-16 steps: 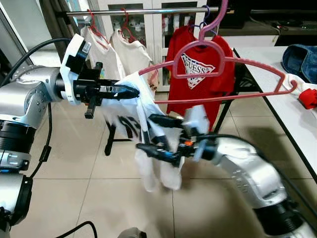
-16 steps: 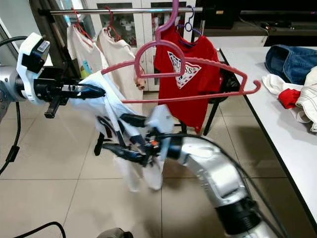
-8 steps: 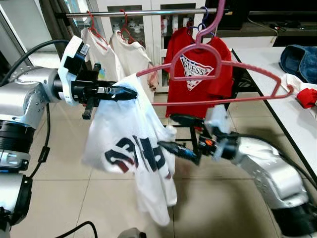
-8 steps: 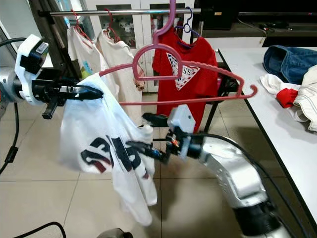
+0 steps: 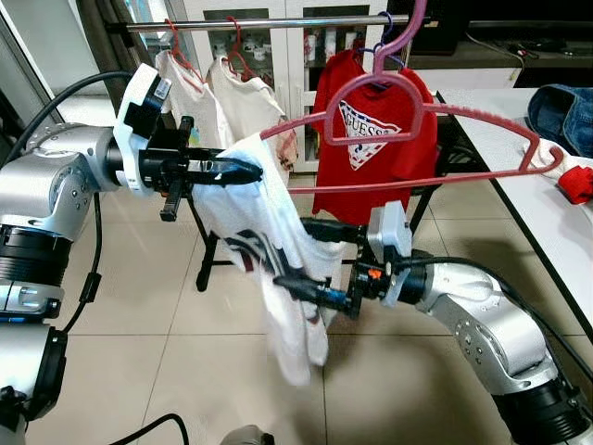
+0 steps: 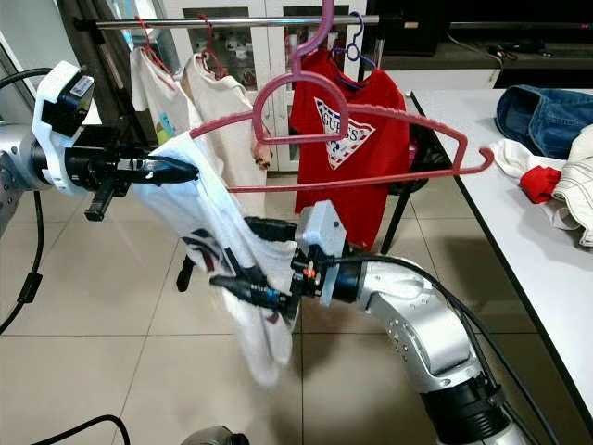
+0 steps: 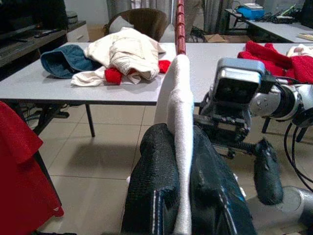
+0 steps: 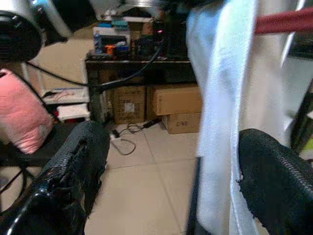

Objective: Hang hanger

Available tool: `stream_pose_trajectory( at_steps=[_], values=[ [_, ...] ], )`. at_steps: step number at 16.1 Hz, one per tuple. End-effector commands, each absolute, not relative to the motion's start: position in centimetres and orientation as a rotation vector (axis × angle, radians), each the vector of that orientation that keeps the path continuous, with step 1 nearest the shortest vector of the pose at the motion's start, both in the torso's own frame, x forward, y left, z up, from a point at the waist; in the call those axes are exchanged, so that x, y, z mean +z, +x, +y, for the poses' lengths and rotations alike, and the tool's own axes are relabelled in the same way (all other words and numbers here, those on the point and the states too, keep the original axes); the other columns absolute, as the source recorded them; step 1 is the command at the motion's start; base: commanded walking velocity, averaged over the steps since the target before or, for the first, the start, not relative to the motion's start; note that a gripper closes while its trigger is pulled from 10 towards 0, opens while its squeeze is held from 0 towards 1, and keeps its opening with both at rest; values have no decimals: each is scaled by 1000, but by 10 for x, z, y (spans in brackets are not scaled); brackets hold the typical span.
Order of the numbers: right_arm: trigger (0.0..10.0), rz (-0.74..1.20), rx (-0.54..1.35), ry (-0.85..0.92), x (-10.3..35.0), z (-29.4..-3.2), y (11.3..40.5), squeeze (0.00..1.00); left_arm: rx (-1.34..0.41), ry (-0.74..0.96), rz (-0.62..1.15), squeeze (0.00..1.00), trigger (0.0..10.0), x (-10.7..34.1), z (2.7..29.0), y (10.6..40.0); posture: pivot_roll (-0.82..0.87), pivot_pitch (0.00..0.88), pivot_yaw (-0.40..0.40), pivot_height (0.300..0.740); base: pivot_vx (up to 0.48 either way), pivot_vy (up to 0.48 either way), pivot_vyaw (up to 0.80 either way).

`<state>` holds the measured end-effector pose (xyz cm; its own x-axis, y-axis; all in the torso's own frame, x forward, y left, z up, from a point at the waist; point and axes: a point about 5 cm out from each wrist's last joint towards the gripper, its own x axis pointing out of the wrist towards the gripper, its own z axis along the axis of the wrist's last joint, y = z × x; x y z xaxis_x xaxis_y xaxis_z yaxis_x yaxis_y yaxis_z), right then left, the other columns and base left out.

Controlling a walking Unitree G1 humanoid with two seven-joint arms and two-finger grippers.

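Observation:
A large pink hanger [image 5: 435, 113] hangs in the air in front of the clothes rail [image 5: 259, 22], hook upward. A white printed T-shirt [image 5: 278, 209] is draped over the hanger's left end. My left gripper [image 5: 248, 171] is shut on the shirt's cloth at that end; the left wrist view shows the white fabric [image 7: 182, 122] pinched between its fingers, with the red hanger bar above. My right gripper [image 5: 292, 252] is open lower down, one finger on each side of the hanging shirt [image 8: 220, 98].
The rail carries two pale shirts [image 5: 246, 97] on red hangers and a red shirt [image 5: 371, 139] with a logo. A white table [image 5: 491, 107] at the right holds jeans [image 5: 565, 111] and a red cloth [image 5: 576, 183]. Below is tiled floor [image 5: 139, 306].
My right gripper has moved left, back around the shirt. The shirt, spread wide half a second ago, now hangs gathered and narrower. The left gripper has stayed at the hanger's end.

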<state>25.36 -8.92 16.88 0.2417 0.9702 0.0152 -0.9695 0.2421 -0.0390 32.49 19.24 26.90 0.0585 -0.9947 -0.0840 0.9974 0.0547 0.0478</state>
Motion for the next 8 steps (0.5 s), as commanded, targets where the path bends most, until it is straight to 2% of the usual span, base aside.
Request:
stream_pose_trajectory(
  at_steps=[1,8],
  values=[
    [10000,-4,1360,-32,160,-84,251,0,-1515,109,-17,0,0,278,193,322,-26,0,84,740,0,0,0],
    [10000,51,1274,-39,140,-68,280,0,-1526,114,-21,0,0,283,191,321,-15,0,80,740,0,0,0]
  ],
)
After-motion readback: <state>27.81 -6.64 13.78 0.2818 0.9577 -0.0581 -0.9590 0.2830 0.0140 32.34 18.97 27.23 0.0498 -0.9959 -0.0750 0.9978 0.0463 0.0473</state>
